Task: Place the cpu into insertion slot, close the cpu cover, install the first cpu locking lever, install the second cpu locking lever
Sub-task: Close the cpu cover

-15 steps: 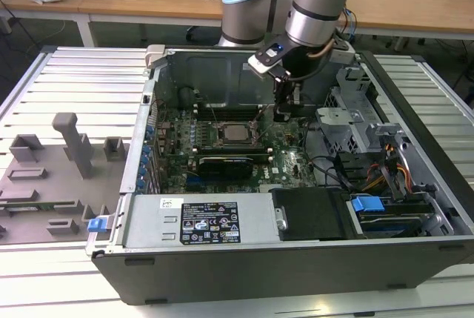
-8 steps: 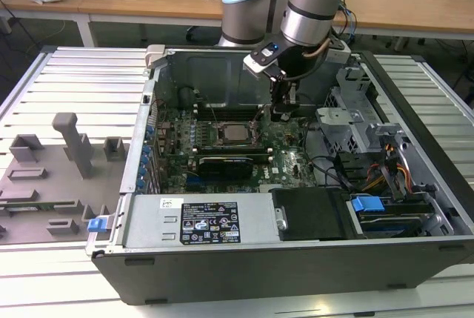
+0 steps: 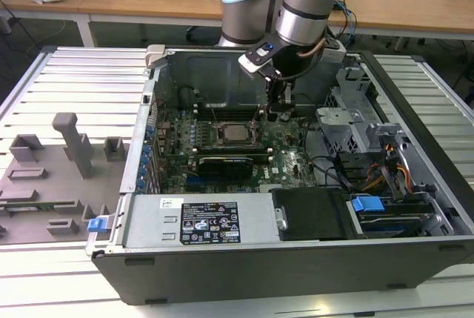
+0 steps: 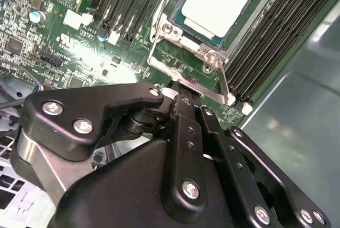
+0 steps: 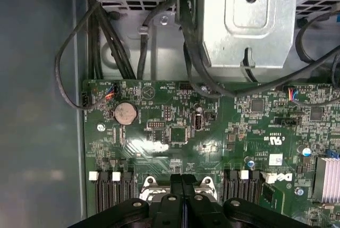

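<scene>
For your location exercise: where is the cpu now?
The cpu lies on the green motherboard, toward the exterior view's left of the gripper, between banks of memory slots.

cpu [image 4: 217, 2]: cut by view edge | end effector [image 5: 182, 181]: body cut off

Open room lies above the cpu [image 3: 235, 133] at the middle of the motherboard [image 3: 294, 161]. Beside it hangs the gripper [image 3: 280, 110], hemmed in by memory slots [image 4: 279, 39]. A metal drive cage [image 3: 339, 121] and cables [image 5: 114, 52] crowd one board edge, and a black card [image 3: 226, 164] another.
</scene>
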